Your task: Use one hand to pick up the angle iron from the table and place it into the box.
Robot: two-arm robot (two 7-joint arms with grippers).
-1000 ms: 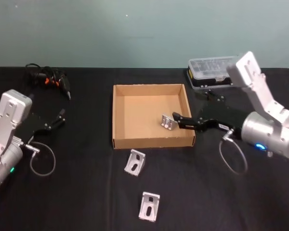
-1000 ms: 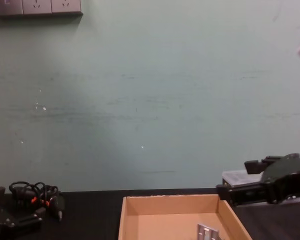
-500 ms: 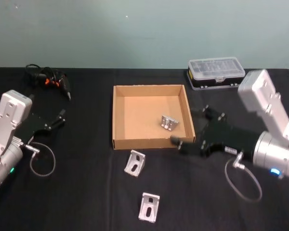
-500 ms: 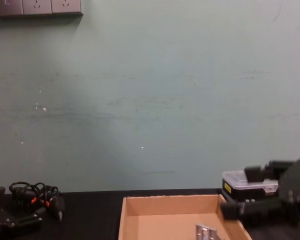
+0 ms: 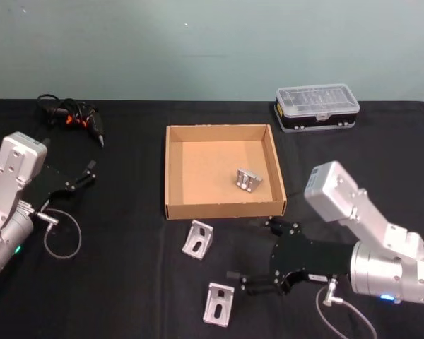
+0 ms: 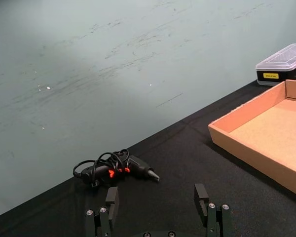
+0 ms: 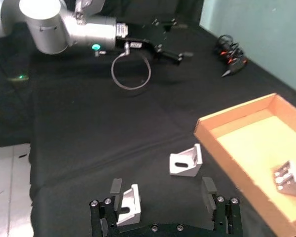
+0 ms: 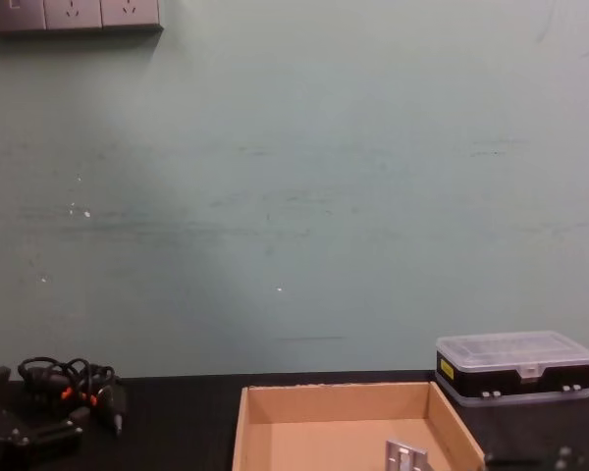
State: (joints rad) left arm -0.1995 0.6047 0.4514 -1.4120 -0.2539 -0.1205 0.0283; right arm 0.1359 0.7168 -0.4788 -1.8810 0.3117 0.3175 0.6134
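Note:
The tan cardboard box (image 5: 167, 169) sits mid-table with one silver angle iron (image 5: 248, 179) lying inside near its right wall. Two more angle irons lie on the black table (image 5: 127, 282) in front of the box, one close to it (image 5: 198, 239) and one nearer me (image 5: 220, 303). My right hand (image 5: 251, 251) hovers open just right of those two, holding nothing. In the right wrist view its fingers (image 7: 116, 187) flank the nearer angle iron (image 7: 128, 206), with the other angle iron (image 7: 186, 160) and the box (image 7: 222, 126) beyond. My left hand (image 5: 81, 176) rests open at the far left.
A clear-lidded black case (image 5: 316, 107) with a yellow label stands behind the box to the right. A black and orange corded tool (image 5: 74, 116) lies at the back left. A loose cable loop (image 5: 62, 240) hangs by the left arm.
My right hand pulled back from the box's right wall, moving toward me and lower, to hover beside the two loose angle irons. The angle iron in the box stayed put. The left arm did not move.

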